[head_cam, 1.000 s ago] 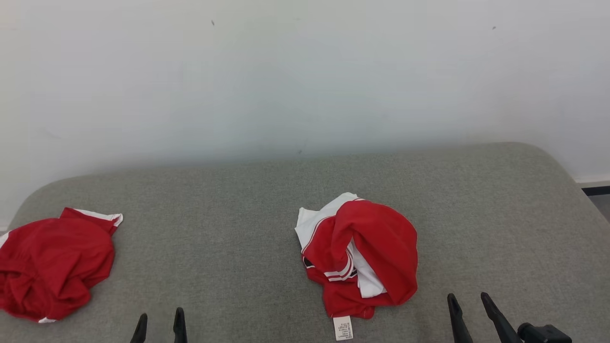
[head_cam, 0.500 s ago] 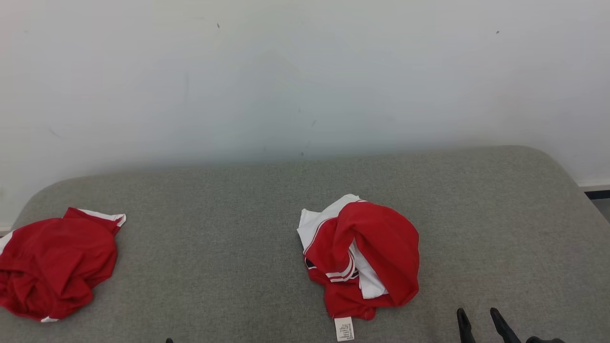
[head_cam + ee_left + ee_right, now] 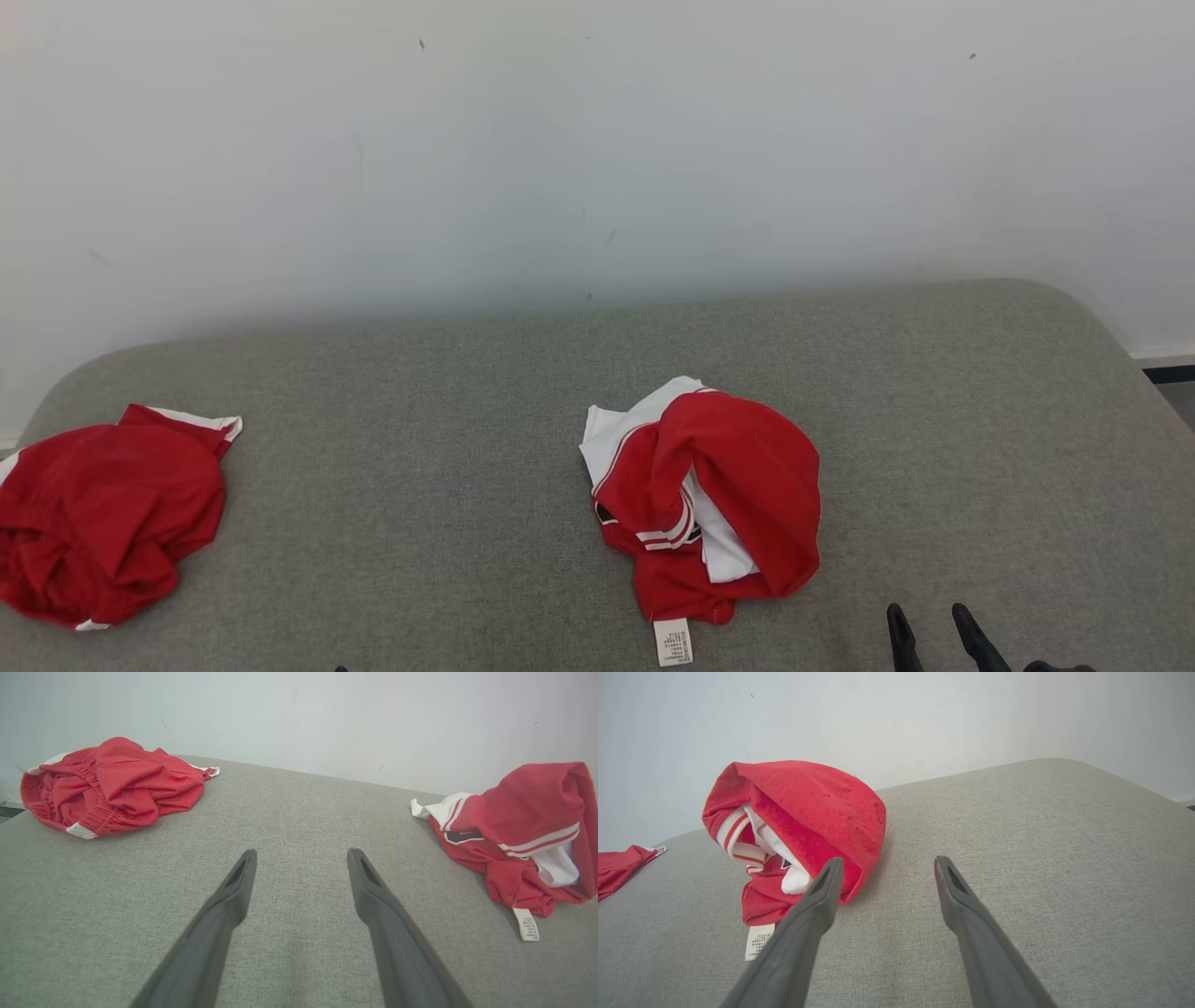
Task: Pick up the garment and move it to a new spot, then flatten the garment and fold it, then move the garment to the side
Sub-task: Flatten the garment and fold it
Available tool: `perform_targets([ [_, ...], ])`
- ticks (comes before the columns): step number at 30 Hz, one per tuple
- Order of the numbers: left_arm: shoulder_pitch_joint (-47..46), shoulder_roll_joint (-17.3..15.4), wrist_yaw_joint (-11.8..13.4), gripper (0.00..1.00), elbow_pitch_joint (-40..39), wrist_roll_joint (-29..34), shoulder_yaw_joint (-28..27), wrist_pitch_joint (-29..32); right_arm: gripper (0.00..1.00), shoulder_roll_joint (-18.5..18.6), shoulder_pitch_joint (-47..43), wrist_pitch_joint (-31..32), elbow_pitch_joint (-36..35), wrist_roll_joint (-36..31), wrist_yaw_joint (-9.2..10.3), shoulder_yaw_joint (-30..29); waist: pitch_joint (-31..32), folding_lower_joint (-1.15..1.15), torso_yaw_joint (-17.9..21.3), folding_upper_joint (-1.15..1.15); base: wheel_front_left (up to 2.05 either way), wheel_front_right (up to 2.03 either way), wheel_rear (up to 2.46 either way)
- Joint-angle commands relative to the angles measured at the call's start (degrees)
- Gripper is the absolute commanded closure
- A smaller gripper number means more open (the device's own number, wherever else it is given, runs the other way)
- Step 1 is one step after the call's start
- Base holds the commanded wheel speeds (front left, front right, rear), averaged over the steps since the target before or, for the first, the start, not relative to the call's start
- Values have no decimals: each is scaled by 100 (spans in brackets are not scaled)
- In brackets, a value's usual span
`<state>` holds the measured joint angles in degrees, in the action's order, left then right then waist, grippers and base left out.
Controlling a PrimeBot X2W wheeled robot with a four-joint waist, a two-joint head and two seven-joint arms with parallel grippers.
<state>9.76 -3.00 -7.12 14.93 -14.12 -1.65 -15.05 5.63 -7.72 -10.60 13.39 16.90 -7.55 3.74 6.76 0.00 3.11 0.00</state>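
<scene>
Left pincer point(image 3: 302, 854) and right pincer point(image 3: 927, 616) have drawn back, both empty and spread wide, with the crumpled red-and-white fabric jersey point(image 3: 728, 495) lying just ahead-left of the nearer right one.

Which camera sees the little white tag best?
The right wrist view: the tag lies close and large, its print lines visible. The head and left wrist views show it smaller and farther off.

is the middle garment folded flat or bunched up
Bunched up: the garment sits as a rumpled heap on the cushion, red cloth draped over white, its label sticking out at the near edge.
</scene>
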Motion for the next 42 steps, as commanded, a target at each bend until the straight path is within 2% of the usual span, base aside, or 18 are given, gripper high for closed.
perform_targets([
  [1,13,12,-21,0,10,-1,8,-19,0,-5,-41,-8,-5,-9,12,-1,-3,0,-7,0,0,0,0],
  [11,-43,17,-36,0,40,-115,126,-19,0,2,12,9,9,18,12,27,-15,0,-15,0,0,0,0],
  [18,-355,17,-38,0,162,-169,550,-19,0,6,75,25,7,18,12,104,-66,0,149,0,0,0,0],
  [30,-1541,2,-37,0,920,-548,2306,-18,0,82,206,78,-21,30,12,271,-266,0,1007,0,0,0,0],
  [38,-2178,10,9,0,1536,-724,2502,-18,0,86,289,93,-62,47,12,316,-467,0,1560,0,0,0,0],
  [42,-2390,10,173,0,1821,-860,2562,-19,0,85,309,71,-50,66,12,342,-534,0,1728,0,0,0,0],
])
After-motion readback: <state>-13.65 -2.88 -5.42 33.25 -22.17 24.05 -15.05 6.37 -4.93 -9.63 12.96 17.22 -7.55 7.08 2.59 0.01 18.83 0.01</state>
